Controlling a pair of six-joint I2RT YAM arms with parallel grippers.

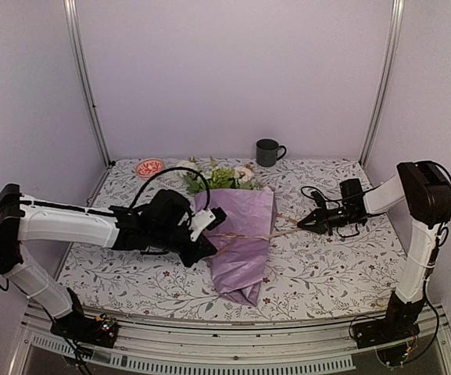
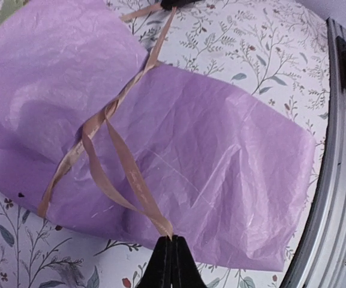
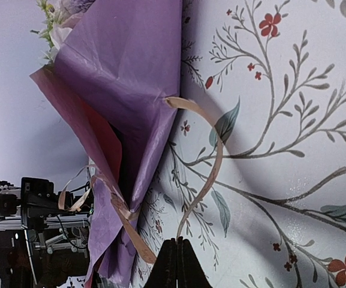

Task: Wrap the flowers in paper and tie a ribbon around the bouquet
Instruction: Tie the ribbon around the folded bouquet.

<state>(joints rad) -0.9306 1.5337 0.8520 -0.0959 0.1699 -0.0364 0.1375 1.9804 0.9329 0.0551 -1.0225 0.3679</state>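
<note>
On floral cloth [image 1: 327, 273], lilac paper cone [image 1: 245, 242] holds flowers [image 1: 227, 177]; mug [image 1: 268, 152] stands behind

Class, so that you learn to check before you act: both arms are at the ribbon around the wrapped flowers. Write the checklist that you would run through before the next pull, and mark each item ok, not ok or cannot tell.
1. Left fingers shut on a ribbon end: ok.
2. Right fingers shut on the ribbon's other end: ok.
3. Ribbon crosses over the paper around the middle of the bouquet: ok.
4. Ribbon drawn tight: not ok, slack curves show in both wrist views.
5. Knot formed: cannot tell.
6. Mug out of both arms' way: ok, it stands at the far edge.
</note>
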